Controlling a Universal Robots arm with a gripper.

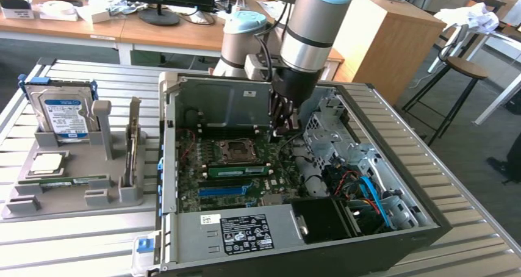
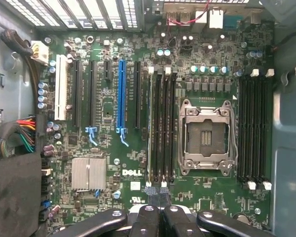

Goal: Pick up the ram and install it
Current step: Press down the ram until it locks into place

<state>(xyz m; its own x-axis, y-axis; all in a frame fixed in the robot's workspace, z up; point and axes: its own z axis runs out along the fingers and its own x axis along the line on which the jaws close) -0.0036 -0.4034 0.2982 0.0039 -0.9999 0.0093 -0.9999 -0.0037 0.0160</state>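
Exterior view: the ram (image 1: 236,169) stands on edge, long axis running left-right.

My arm (image 1: 313,21) is a thick silver-grey tube with pale blue caps at its joints and a black band near the wrist. A black cable runs along it. My pincer (image 1: 282,115) is black, with dark linkage bars fastened by round silver screws.

The end effector (image 1: 281,129) hangs inside the open computer case (image 1: 391,237), above the motherboard (image 1: 236,173). A ram stick (image 1: 238,169) sits seated beside the CPU socket (image 1: 232,149).
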